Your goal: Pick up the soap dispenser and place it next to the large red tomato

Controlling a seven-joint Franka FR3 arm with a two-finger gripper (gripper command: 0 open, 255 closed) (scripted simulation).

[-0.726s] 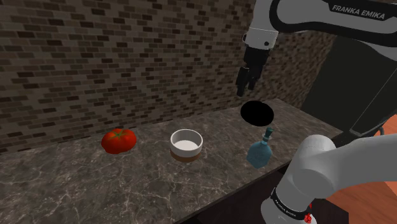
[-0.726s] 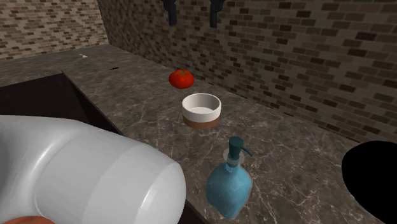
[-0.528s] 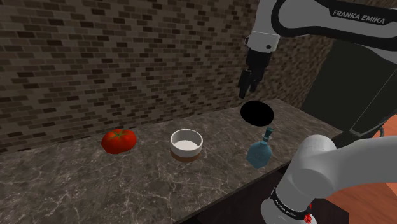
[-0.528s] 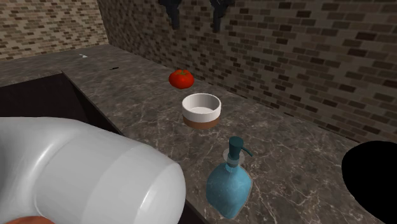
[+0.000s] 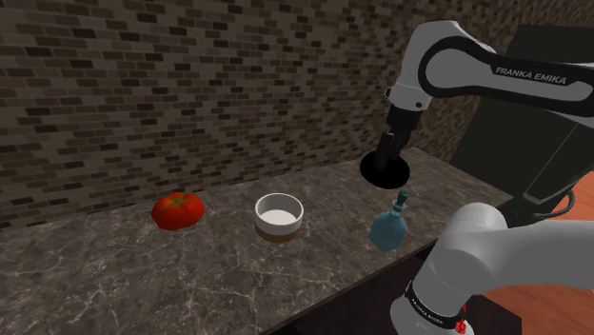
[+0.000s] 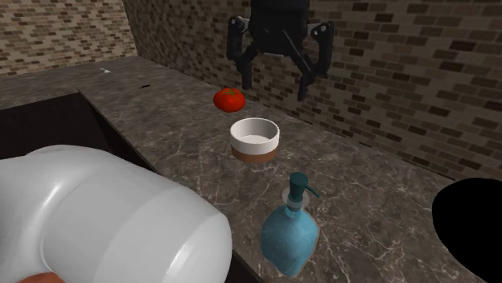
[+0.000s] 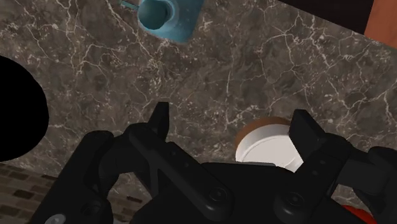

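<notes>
Dark marble countertop [image 5: 143, 276] holds one red tomato [image 5: 178, 210] at left, one white bowl [image 5: 279, 217] centre, one teal pump soap dispenser [image 5: 388, 226] right. The black gripper [image 6: 274, 84] hangs with fingers spread wide, empty.

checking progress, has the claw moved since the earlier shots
Yes. In the second exterior view the open claw has come down from the top edge of the picture toward the bowl, and now hangs higher in the picture than the bowl's rim.
</notes>
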